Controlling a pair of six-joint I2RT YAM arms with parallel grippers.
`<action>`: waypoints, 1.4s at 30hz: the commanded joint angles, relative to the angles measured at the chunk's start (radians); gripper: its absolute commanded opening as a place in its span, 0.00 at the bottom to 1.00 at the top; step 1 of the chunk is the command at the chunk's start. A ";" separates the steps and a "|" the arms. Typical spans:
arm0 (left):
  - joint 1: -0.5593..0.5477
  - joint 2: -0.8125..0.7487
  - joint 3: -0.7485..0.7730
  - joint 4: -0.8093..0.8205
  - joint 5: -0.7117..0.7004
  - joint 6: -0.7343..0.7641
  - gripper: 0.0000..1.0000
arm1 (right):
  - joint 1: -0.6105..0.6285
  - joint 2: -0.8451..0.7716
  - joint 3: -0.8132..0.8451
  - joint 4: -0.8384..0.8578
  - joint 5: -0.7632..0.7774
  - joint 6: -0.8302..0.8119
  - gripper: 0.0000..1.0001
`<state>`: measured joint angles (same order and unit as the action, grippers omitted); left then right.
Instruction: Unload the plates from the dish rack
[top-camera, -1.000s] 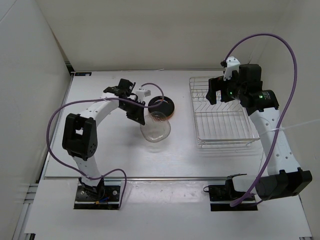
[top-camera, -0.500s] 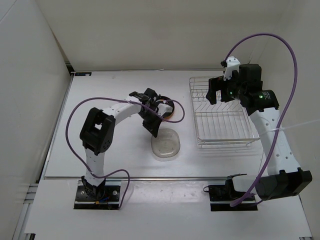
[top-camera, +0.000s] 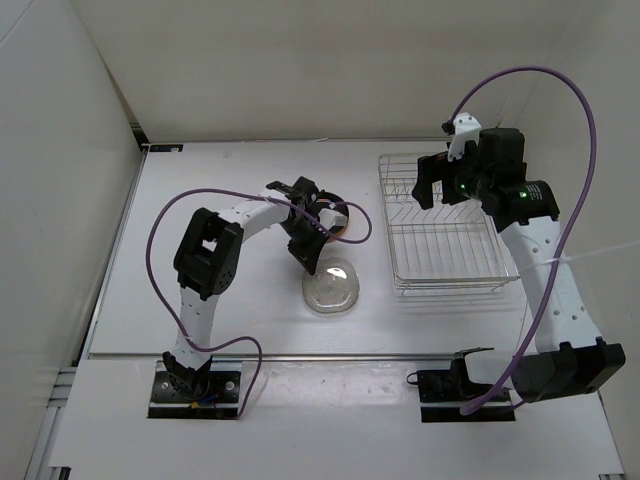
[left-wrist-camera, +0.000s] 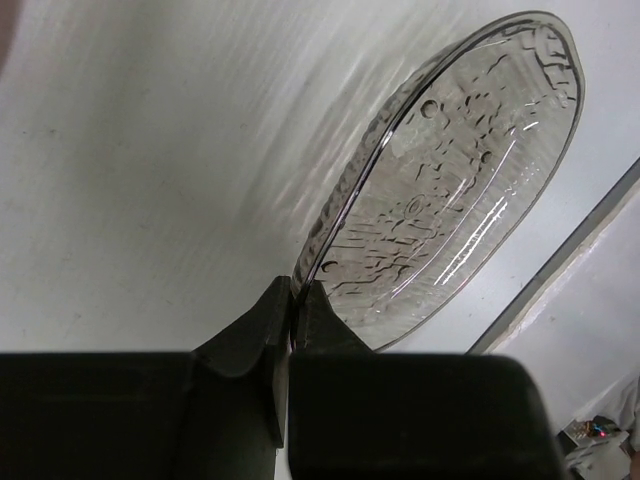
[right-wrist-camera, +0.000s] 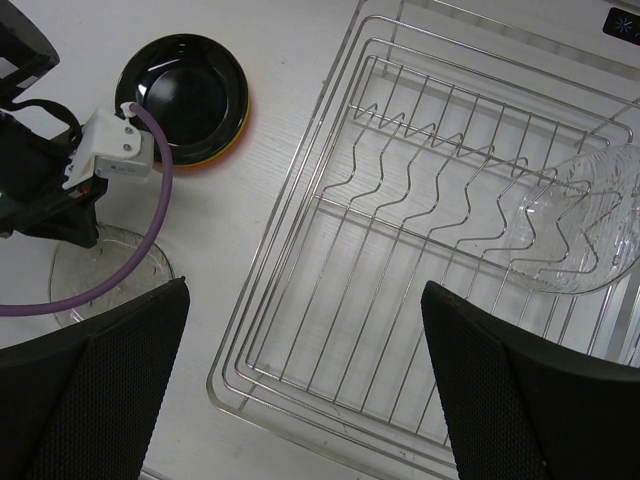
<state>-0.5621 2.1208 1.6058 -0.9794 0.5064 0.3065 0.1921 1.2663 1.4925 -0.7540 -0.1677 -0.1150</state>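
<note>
The clear plate (left-wrist-camera: 440, 190) is see-through, rippled and bubbled; black plate (right-wrist-camera: 185, 98) glossy over an orange plate (right-wrist-camera: 233, 148) (only its rim shows); dish rack (right-wrist-camera: 330, 300) silver; worktop (top-camera: 230, 200) white.

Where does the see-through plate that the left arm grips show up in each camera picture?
Top external: clear plate at centre, left of the dish rack.
Left wrist: fills the upper right.
Right wrist: lower left, partly behind the cable.
Shared landmark: the left arm's jaws, at its rim in every view.
</note>
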 joint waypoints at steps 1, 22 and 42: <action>-0.001 -0.001 0.029 0.002 -0.016 0.039 0.11 | 0.003 -0.030 0.020 0.024 -0.015 -0.011 1.00; 0.047 0.016 0.126 0.010 -0.020 0.020 0.48 | 0.003 -0.058 0.002 0.024 -0.033 -0.020 1.00; 0.143 -0.787 -0.142 0.175 -0.175 -0.214 1.00 | -0.184 0.191 0.041 0.119 0.352 -0.212 0.92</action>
<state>-0.4377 1.3815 1.5242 -0.8734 0.4236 0.1928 0.0261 1.4094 1.4704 -0.6987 0.0639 -0.2600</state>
